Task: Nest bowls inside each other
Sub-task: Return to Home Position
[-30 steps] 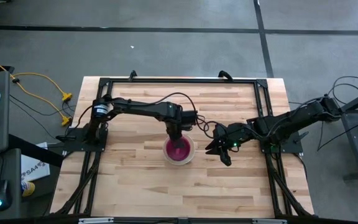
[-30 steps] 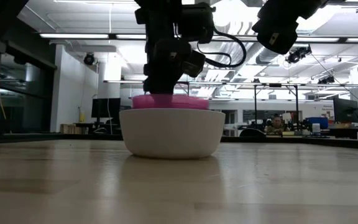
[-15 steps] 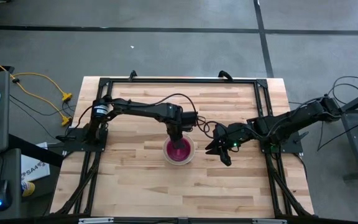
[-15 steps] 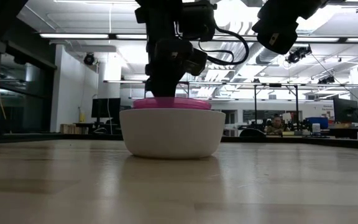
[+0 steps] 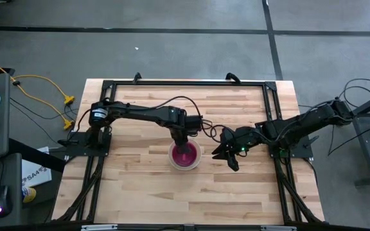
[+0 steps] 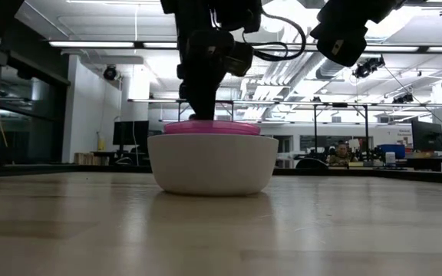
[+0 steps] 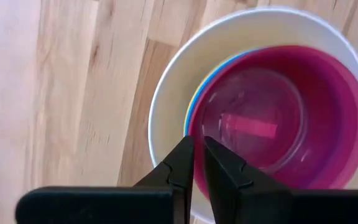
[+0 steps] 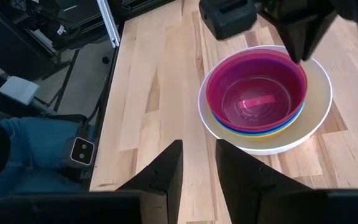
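Stack: a small round white plastic bowl (image 5: 198, 149) (image 6: 213, 162) (image 7: 166, 93) (image 8: 319, 106) stands upright near the middle of the light wooden plank table (image 5: 140, 186) (image 6: 206, 238), with the other bowls nested inside it.

Top of stack: a small round red-pink plastic bowl (image 5: 185, 158) (image 6: 213, 128) (image 7: 316, 124) (image 8: 257, 87) sits innermost, its rim showing just above the white rim in the low view; a pale rectangular patch (image 7: 247, 126) lies on its floor.

Between them: thin edges of a blue plastic bowl (image 7: 196, 101) (image 8: 260, 129) and a yellow plastic bowl (image 7: 187, 114) (image 8: 267, 134) show along one side, the blue inside the yellow. A purple bowl cannot be told apart.

Left gripper (image 5: 182, 145) (image 6: 202, 113) (image 7: 197, 142) (image 8: 300, 55): points down over the far-left edge of the stack, tips just above the red-pink rim in the low view. Whether they touch it cannot be told.

Left fingers (image 7: 182, 163): drawn almost together, only a thin slit between them, nothing in it.

Right gripper (image 5: 225, 158) (image 8: 197, 149): hangs just beside the stack on its right, clear of the bowls, its camera looking down on them.

Right fingers (image 8: 166, 171): parted by a modest gap, holding nothing.
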`<state>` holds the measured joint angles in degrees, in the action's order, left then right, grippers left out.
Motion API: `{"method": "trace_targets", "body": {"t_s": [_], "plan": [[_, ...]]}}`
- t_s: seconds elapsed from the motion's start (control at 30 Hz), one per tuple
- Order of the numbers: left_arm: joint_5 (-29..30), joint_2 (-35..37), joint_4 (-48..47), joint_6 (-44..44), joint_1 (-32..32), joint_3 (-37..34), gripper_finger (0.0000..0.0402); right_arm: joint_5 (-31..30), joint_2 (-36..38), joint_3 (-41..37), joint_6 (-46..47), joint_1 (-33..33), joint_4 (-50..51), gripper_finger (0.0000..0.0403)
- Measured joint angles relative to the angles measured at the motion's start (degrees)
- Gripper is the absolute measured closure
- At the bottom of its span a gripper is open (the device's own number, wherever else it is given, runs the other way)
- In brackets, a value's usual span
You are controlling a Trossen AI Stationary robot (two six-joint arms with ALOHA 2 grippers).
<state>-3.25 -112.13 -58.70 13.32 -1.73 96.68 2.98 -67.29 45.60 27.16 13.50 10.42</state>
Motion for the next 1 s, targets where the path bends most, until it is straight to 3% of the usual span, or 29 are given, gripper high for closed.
{"method": "trace_targets", "body": {"t_s": [0.33, 0.63, 0.77, 1.0], "plan": [[6.09, 6.26, -2.99, 0.03, 2.22, -0.02, 0.0368, -0.01, 0.01, -0.02, 0.0, 0.01, -0.73, 0.0314], [16.27, 10.87, -10.39, 3.34, 5.68, -0.25, 0.0368, 0.0, 0.0, -0.02, 0.0, 0.0, -1.4, 0.0314], [17.91, 14.61, -9.24, 4.89, 8.33, -4.52, 0.0368, -0.02, 0.0, -0.02, 0.0, 0.0, -1.47, 0.0314], [19.22, 24.96, -1.96, 10.37, 12.62, -18.13, 0.0368, 0.0, 0.0, -0.02, 0.0, 0.0, -2.13, 0.0314]]}}
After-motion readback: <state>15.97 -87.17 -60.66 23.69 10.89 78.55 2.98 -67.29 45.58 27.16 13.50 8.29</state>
